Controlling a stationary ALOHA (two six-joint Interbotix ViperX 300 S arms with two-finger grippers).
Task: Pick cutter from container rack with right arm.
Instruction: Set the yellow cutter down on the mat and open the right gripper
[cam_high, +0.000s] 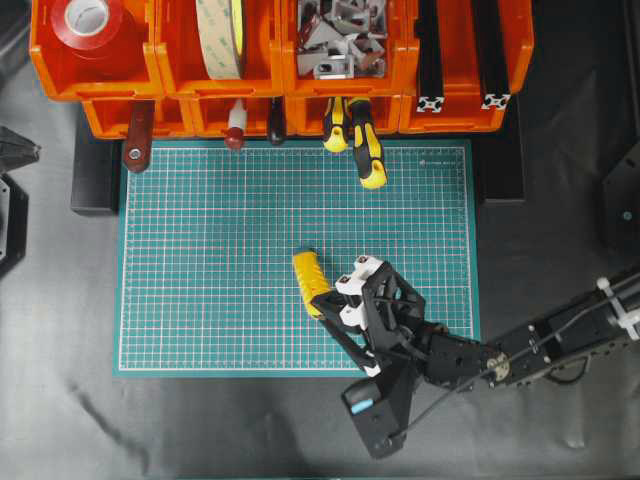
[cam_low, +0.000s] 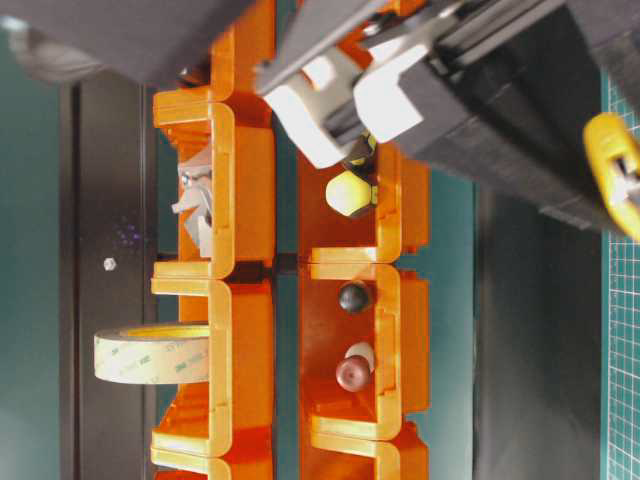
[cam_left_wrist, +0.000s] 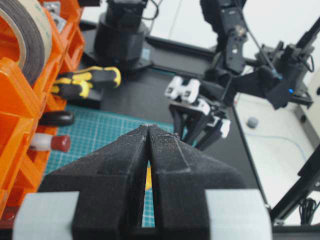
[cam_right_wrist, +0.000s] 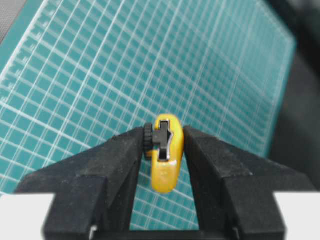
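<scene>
The yellow cutter (cam_high: 309, 279) is over the middle of the green mat (cam_high: 200, 250), well clear of the orange container rack (cam_high: 160, 85) at the back. My right gripper (cam_high: 326, 303) is shut on the cutter. In the right wrist view the cutter (cam_right_wrist: 166, 165) is end-on between the two black fingers, its dark slider knob against the left one, and my right gripper (cam_right_wrist: 165, 135) clamps it near the tips. The table-level view shows the cutter (cam_low: 615, 170) at the right edge. My left gripper (cam_left_wrist: 149, 128) is shut on nothing, away from the cutter.
Two yellow-and-black screwdrivers (cam_high: 365, 150) stick out of a lower bin over the mat's back edge. Red-handled tools (cam_high: 137, 140) stick out further left. The upper bins hold tape rolls (cam_high: 88, 20), metal brackets (cam_high: 340, 40) and black profiles (cam_high: 460, 50).
</scene>
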